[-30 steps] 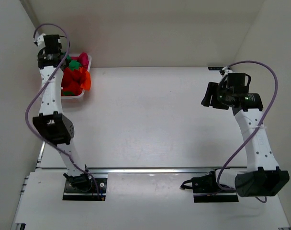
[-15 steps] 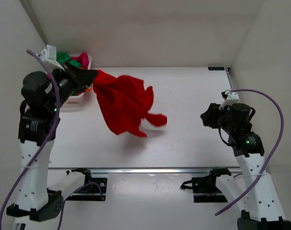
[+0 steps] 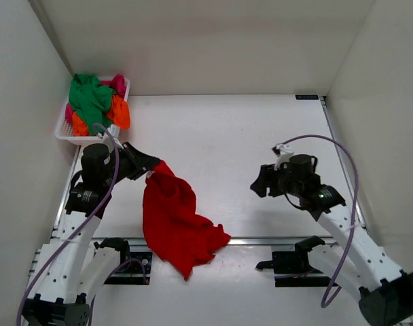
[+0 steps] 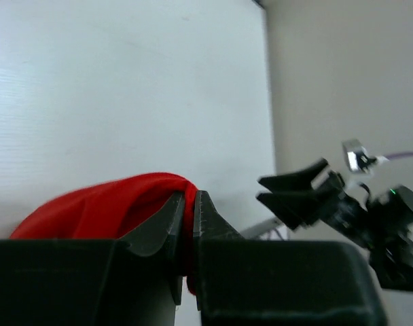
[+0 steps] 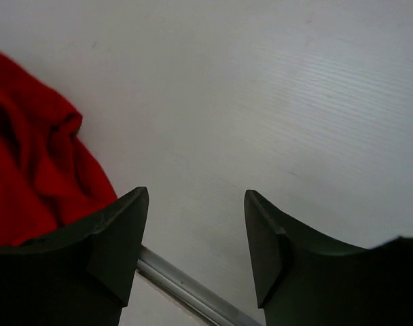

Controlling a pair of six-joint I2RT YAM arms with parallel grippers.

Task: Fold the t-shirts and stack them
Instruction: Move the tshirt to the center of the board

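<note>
The red t-shirt [image 3: 172,221] hangs crumpled from my left gripper [image 3: 151,170] and trails over the table's near edge. The left gripper [image 4: 190,198] is shut on a fold of the red cloth [image 4: 111,207]. My right gripper [image 3: 261,182] is open and empty over the table's right middle, apart from the shirt. In the right wrist view its jaws [image 5: 196,204] stand wide, with the red t-shirt [image 5: 37,176] at the left. Green [image 3: 90,98], orange [image 3: 119,114] and pink [image 3: 117,83] t-shirts lie heaped in the basket.
The white lattice basket [image 3: 65,132] stands at the table's far left corner against the wall. White walls close the left, back and right. A metal rail [image 3: 274,239] runs along the table's near edge; it also shows in the right wrist view [image 5: 186,288].
The left arm has swung the red t-shirt from beside the basket down towards the near edge. The right gripper has moved left and nearer. A second ago the shirt was still over the basket.
</note>
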